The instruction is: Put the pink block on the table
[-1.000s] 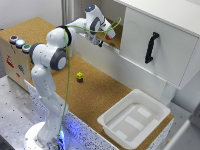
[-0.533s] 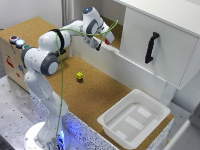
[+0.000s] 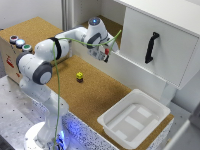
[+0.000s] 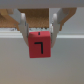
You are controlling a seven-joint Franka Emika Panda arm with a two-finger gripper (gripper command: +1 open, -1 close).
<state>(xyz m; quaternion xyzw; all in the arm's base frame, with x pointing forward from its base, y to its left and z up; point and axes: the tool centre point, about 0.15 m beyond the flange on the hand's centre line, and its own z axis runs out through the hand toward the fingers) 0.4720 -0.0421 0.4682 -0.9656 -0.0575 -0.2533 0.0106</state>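
Observation:
In the wrist view the pink block (image 4: pixel 39 45), a small pinkish-red cube with a dark mark on its face, sits between my two fingers (image 4: pixel 22 27). My gripper (image 4: pixel 39 37) is shut on it. In the exterior view my gripper (image 3: pixel 106 54) hangs at the front edge of the white cabinet's lower shelf, above the brown cork table (image 3: pixel 100 97). I can make out the pink block in that view. A small yellow block (image 3: pixel 79 76) lies on the table, toward the exterior view's left of the gripper and lower in the picture.
A white cabinet with a black door handle (image 3: pixel 151 47) stands at the back right of the exterior view. A white plastic bin (image 3: pixel 134 119) sits on the table near its front right. A cork-topped box with coloured buttons (image 3: pixel 19 44) stands at the left.
My gripper has come out of the cabinet shelf and moved lower, toward the table, with the pink block still in it.

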